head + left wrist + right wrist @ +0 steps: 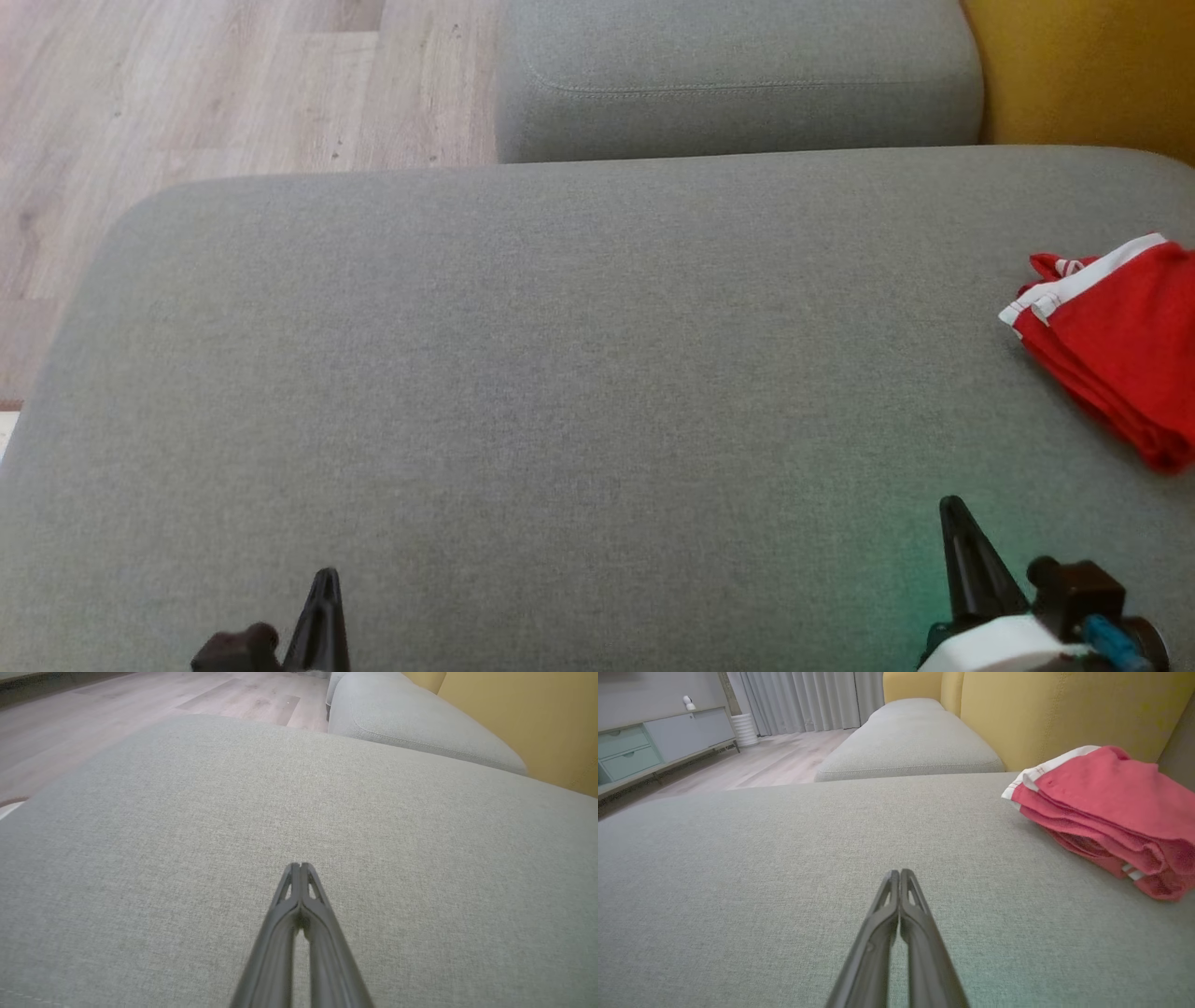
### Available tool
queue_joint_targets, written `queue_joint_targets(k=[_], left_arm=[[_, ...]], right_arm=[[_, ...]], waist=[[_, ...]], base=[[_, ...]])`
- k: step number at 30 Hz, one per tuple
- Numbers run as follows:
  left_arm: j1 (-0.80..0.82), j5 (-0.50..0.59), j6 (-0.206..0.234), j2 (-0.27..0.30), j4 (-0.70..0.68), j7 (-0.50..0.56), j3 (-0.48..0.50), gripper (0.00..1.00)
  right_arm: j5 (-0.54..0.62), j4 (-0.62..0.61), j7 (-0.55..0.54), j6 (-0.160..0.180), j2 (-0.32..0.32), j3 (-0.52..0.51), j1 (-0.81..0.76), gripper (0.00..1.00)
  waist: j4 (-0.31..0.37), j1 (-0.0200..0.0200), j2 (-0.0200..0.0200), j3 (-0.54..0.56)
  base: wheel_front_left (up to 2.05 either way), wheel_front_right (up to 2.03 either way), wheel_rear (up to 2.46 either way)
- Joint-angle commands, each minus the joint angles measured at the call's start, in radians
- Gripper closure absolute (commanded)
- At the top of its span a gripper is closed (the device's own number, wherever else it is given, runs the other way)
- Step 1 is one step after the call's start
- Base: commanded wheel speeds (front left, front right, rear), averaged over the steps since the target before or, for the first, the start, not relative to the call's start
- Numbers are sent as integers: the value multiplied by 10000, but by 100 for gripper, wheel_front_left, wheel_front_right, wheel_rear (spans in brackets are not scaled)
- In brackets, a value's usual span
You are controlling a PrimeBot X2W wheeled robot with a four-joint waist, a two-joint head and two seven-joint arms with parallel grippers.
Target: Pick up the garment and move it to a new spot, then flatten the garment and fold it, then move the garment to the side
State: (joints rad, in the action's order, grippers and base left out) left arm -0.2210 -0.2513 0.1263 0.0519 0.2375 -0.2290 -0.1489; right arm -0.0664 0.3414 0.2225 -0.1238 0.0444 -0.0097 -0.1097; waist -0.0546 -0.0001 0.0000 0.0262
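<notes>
One red garment (1111,345) with white trim is seen folded into a layered stack at the right edge of the large grey seat cushion (523,355), touched by neither gripper. Two grippers are held over the cushion's near edge. The right gripper (950,504) is nearer the garment, its fingers pressed together on nothing. The left gripper (327,571) is likewise closed and empty. One smaller grey cushion (738,75) is set beyond the far edge, flanked by wooden floor (187,93) and a yellow backrest (1083,65).
</notes>
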Motion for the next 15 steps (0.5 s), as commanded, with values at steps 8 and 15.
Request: queue_joint_targets(k=[8, 15], left_arm=[[548, -1130, -214, 99, -228, 183, 191, 100], [731, -1980, -370, 135, -187, 345, 286, 100]], right_arm=[[-1245, -394, -254, -9, 13, -113, 531, 100], [-2157, -437, -447, -13, 16, -167, 631, 100]], waist=[[39, 1, 0, -20], [71, 1, 0, -37]], base=[[0, 0, 0], [0, 0, 0]])
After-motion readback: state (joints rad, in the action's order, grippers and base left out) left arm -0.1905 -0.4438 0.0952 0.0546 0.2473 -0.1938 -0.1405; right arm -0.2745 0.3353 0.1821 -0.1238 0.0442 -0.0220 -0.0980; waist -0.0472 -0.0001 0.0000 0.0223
